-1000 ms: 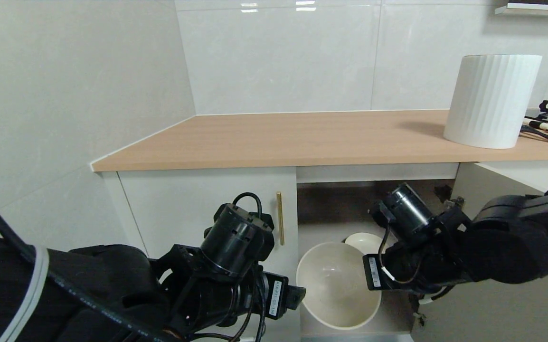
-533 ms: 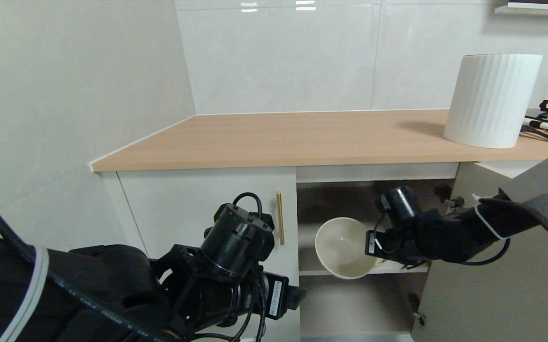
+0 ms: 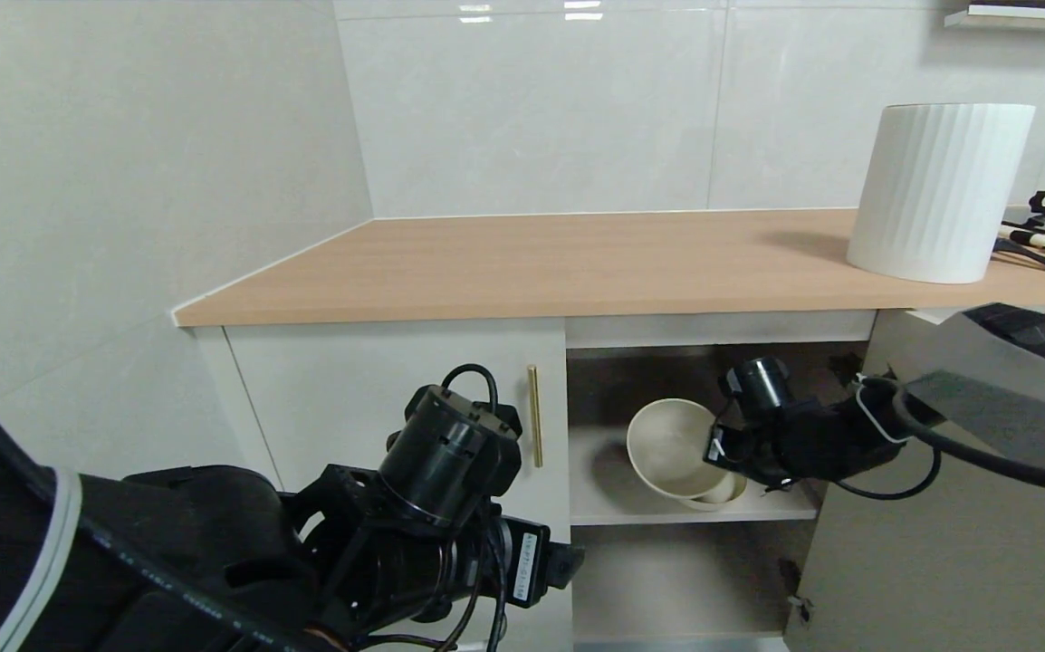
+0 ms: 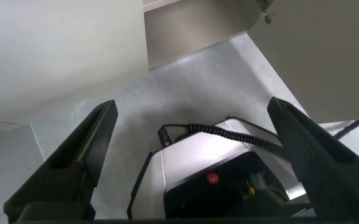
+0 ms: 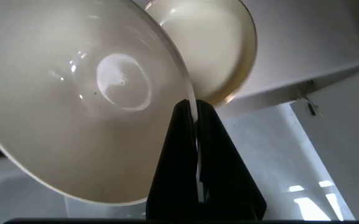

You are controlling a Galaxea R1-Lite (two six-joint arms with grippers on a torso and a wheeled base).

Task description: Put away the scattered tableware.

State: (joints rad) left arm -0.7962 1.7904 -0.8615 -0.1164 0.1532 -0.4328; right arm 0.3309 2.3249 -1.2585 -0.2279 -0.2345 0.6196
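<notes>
– Right gripper, what's it doing?
– Clamped on the rim of the big cream bowl. The bowl is tilted with its opening turned outward, over the middle of the cabinet's upper shelf.
– Touching anything?
– Its lower edge meets a smaller bowl lying near the shelf's middle. Can't tell whether they touch.
– And the left gripper?
– Fingers wide apart, holding nothing, low in front of the closed door.
</notes>
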